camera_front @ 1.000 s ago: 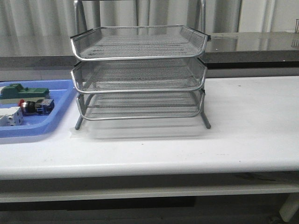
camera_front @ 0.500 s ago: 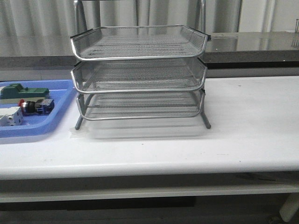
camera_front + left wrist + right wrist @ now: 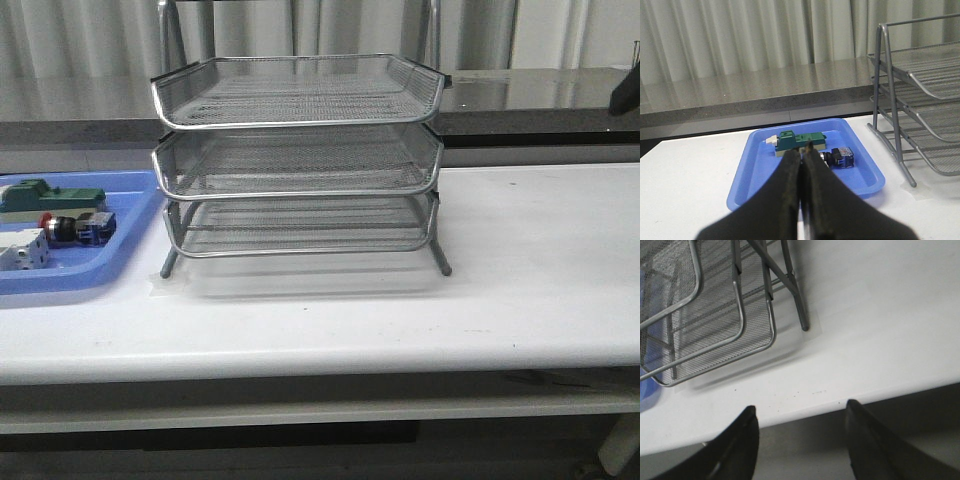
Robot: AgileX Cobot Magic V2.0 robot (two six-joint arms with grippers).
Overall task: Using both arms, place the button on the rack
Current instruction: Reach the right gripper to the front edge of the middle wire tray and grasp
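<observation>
The button (image 3: 75, 228), with a red head and a blue rear block, lies on its side in the blue tray (image 3: 90, 272) left of the rack (image 3: 297, 150). The three-tier wire-mesh rack stands mid-table with nothing in its trays. In the left wrist view my left gripper (image 3: 802, 148) is shut and holds nothing; it hovers before the tray, its tips covering part of the button (image 3: 841, 156). My right gripper (image 3: 801, 409) is open and holds nothing, over the table's front edge near the rack's (image 3: 705, 325) right foot. A dark part of the right arm (image 3: 625, 92) shows at the far right.
In the blue tray (image 3: 760, 200) also lie a green-and-grey block (image 3: 50, 197) behind the button and a white boxy component (image 3: 22, 252) in front of it. A grey counter and curtains run behind the table. White tabletop stretches right of the rack.
A dark part of the right arm has come into the front view at the upper right edge. The button, tray and rack have not moved.
</observation>
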